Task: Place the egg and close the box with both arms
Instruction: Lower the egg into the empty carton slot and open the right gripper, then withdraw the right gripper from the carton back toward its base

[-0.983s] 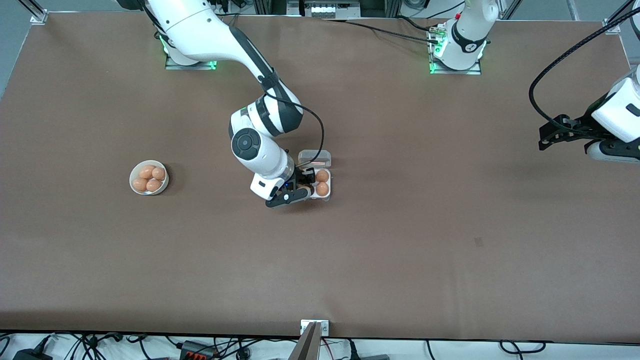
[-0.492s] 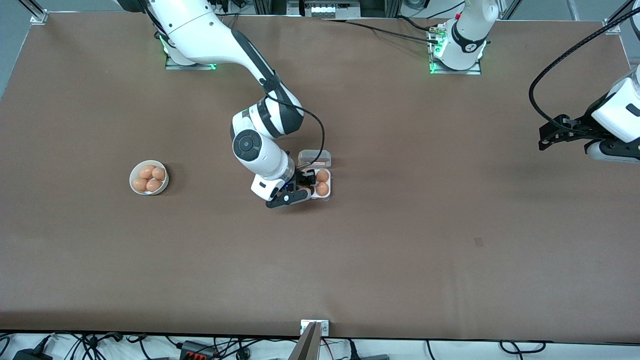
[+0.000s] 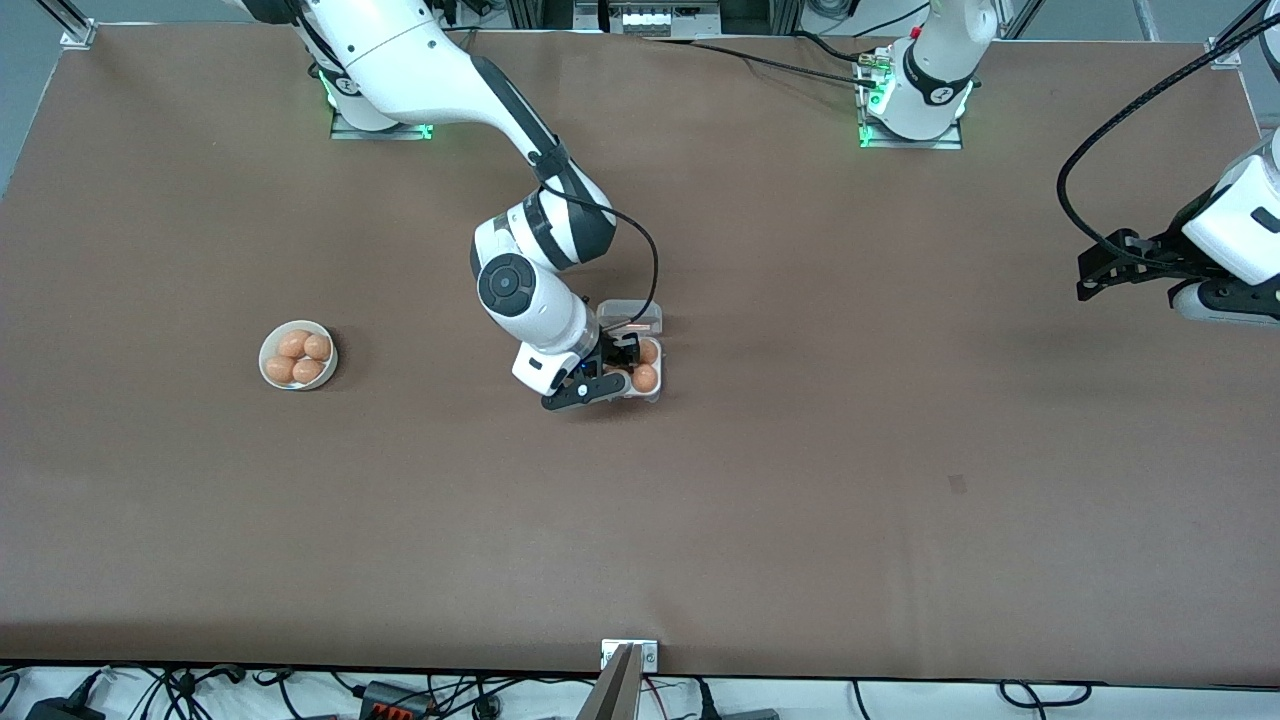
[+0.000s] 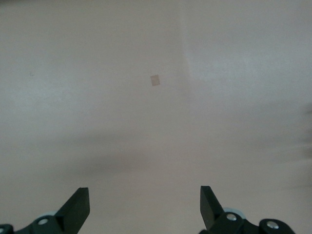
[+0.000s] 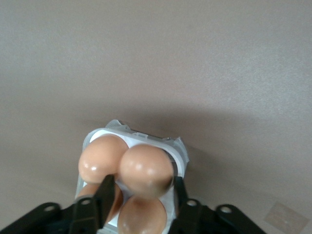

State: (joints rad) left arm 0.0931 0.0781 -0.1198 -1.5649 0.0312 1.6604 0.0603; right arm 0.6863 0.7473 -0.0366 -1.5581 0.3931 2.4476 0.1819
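Since a second ago the right arm (image 3: 520,250) has shifted a little toward the left arm's end of the table, carrying the right tool (image 3: 622,365) farther over the box (image 3: 655,385), so that it now hides part of the egg it left in plain sight before.

That box sits near the middle of the table (image 3: 800,480), its clear lid (image 3: 630,315) open and lying on the side farther from the front camera. In the right wrist view an egg (image 5: 145,169) stands between the two dark fingers (image 5: 105,192) of the right tool, over the white tray, with other eggs beside and below it in the cells. The fingers stand close on either side of this egg; whether they are gripping it or have just let go cannot be told.

A round white bowl (image 3: 268,372) with four brown eggs stands well apart, toward the right arm's end of the table.

At the other end the left arm (image 3: 1240,230) waits, its left tool (image 4: 144,212) spread wide over bare table with nothing between the fingers. A small pale patch (image 4: 155,80) marks the table surface under it.
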